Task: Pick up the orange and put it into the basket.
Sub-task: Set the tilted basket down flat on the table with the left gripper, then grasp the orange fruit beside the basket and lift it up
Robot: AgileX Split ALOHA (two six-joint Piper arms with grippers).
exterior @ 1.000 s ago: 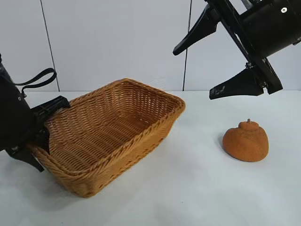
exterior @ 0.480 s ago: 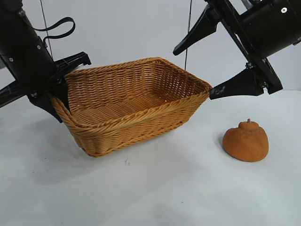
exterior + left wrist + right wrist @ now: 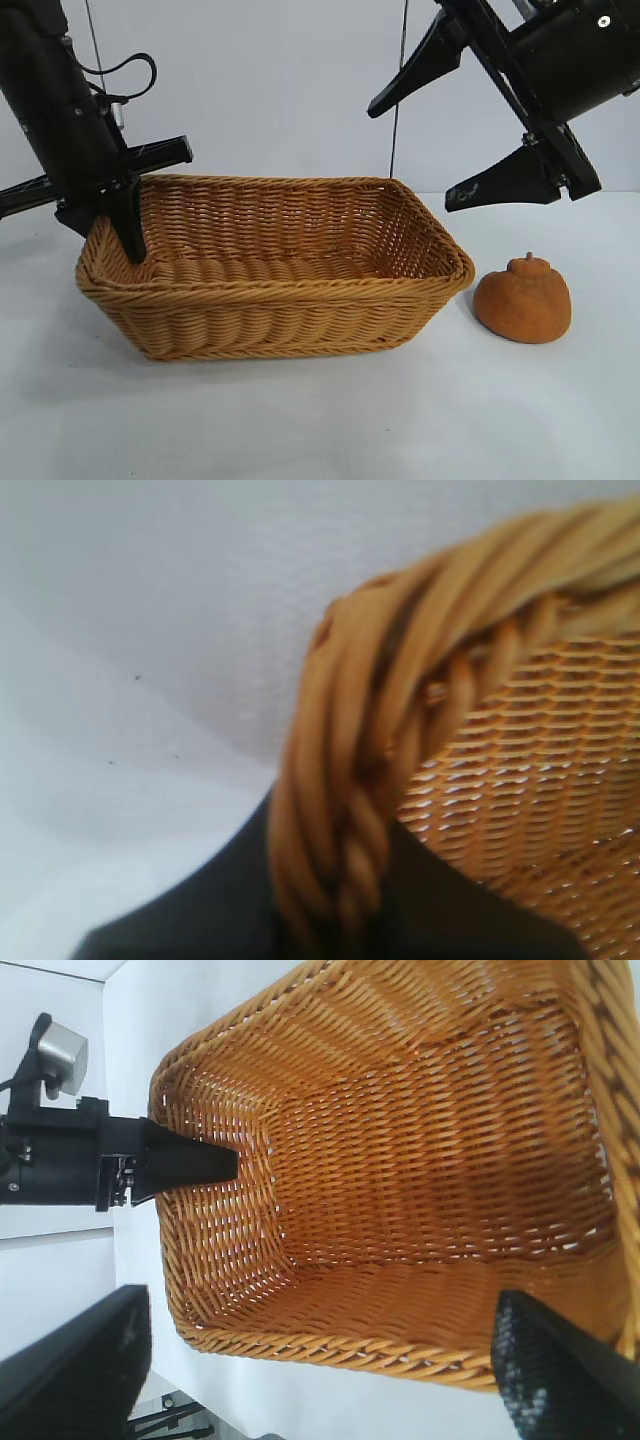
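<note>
The orange (image 3: 522, 300) sits on the white table at the right, just beyond the right end of the basket (image 3: 270, 300). The basket stands level, long side toward the camera. My left gripper (image 3: 105, 238) is shut on the basket's left rim, one finger inside and one outside. The left wrist view shows the braided rim (image 3: 340, 810) between the dark jaws of the left gripper (image 3: 340, 925). My right gripper (image 3: 411, 157) hangs open and empty above the basket's right end, up and left of the orange. In the right wrist view the right gripper (image 3: 318, 1312) looks down into the basket (image 3: 420, 1140).
White table (image 3: 320, 420) with a pale panelled wall behind. The left arm's finger (image 3: 195, 1165) shows inside the basket's far end in the right wrist view. Bare table lies in front of the basket and around the orange.
The left gripper lifted the basket by its rim, swung it round and brought it level, its right end now next to the orange. The right arm and the orange have not moved.
</note>
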